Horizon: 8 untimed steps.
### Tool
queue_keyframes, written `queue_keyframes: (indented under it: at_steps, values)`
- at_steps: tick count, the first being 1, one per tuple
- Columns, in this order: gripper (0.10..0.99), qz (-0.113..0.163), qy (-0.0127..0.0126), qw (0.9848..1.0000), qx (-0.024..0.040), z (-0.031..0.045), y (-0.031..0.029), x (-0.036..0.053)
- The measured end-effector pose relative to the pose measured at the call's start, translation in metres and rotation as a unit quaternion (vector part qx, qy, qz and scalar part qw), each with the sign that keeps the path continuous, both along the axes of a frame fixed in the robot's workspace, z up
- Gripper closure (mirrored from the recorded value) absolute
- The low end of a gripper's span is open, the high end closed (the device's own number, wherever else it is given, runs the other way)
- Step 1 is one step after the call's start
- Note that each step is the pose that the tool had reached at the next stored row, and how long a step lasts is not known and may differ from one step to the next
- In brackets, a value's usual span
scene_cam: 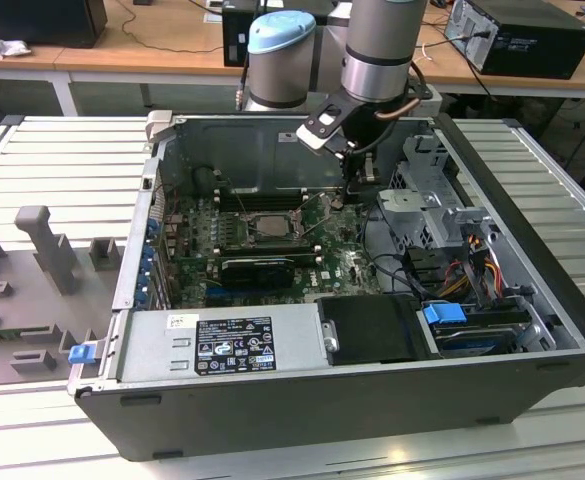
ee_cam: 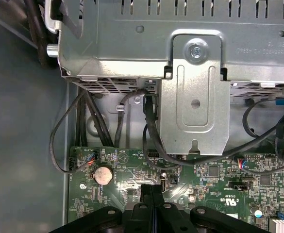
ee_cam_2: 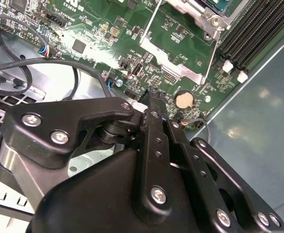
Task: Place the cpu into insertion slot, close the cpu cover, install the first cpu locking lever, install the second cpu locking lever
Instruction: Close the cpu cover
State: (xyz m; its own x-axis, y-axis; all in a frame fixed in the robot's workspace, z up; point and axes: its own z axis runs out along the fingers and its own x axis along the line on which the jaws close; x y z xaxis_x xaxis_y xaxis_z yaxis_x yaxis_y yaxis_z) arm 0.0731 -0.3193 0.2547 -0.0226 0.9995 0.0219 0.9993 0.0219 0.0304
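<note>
The insertion slot sits mid-board in the open computer case, with the silvery cpu cover framing it. One corner of that frame appears in the second wrist view, with a pale patch inside it that may be the cpu. A thin wire locking lever sticks out from the frame toward my gripper and another from the same side. My gripper hangs over the board at the exterior view's right of the slot. Its fingertips are pressed together with nothing between them, close to a coin battery.
Black memory slots run beside the socket. A black card lies in front of the socket, and the power supply sits in front of the card. The metal drive cage and loose black cables crowd the gripper's far side.
</note>
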Motion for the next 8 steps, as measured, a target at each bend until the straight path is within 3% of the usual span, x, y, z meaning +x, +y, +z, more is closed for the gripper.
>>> queue_keyframes:
  at_steps: [8]
  values:
    - [0.98, 0.0, 0.0, 1.0, 0.0, -0.0002, 0.0, -0.003]
